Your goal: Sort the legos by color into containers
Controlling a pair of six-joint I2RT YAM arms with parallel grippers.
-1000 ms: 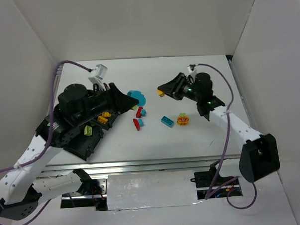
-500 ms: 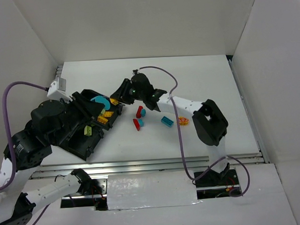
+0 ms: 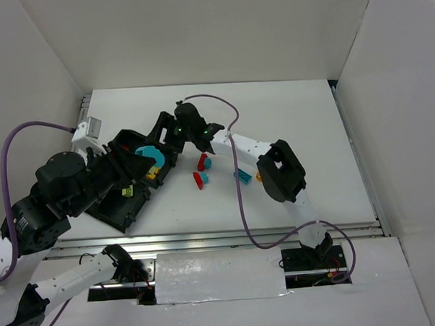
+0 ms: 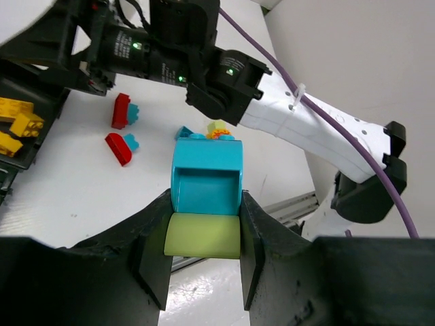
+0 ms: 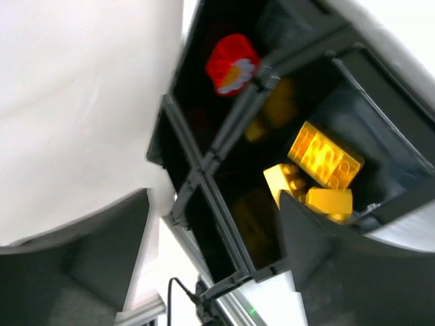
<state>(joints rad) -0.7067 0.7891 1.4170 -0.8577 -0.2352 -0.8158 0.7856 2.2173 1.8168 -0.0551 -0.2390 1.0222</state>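
Right now we read two jobs meeting over the tray [image 3: 123,217]. Our right claw [image 5: 214,204] hangs spread above the divider with nothing between its fingers, and the yellow bricks [image 5: 325,159] lie piled in the compartment below, one red brick [image 5: 231,64] in the next. Our left claw [image 4: 204,204] is clenched on a cyan brick [image 4: 206,173] that sits on a lime green piece [image 4: 202,235], held over the tray's far side. To do this well, we judge the right arm should rise straight clear of the walls before the left descends, and the left must pick a compartment free of yellow and red. The held stack's long axis runs along the fingers, cyan end outward, hollow face toward the wrist camera, pointing at the loose bricks [image 3: 198,180] on the table [image 3: 287,109].
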